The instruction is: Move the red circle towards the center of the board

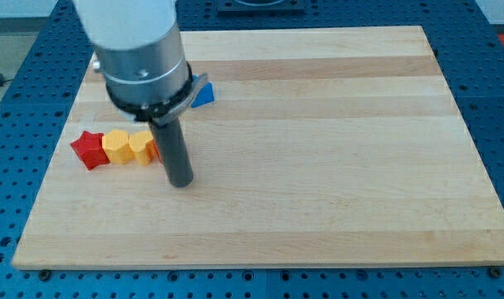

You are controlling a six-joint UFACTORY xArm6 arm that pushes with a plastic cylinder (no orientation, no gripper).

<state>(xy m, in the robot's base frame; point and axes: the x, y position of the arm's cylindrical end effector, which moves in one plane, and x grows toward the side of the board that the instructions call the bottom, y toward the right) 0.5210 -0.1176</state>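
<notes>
Approaching seems the step in hand: on the desk (335,166), past the red star (88,149) and two yellow blocks (114,147), the red circle (154,150) is a sliver behind my rod. My tip (181,183), with no jaws to part or close, stands just to its right. Next it probably must get round to the circle's left to push it rightward.

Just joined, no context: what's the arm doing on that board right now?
A single arm with a dark rod is working a wooden board. My tip sits at the right end of a lower row: red star, yellow block, second yellow block. The rod covers nearly all of the red circle; only a sliver shows, so contact cannot be judged. In the upper row the arm hides everything except a blue block. The red circle is left of the board's center.
</notes>
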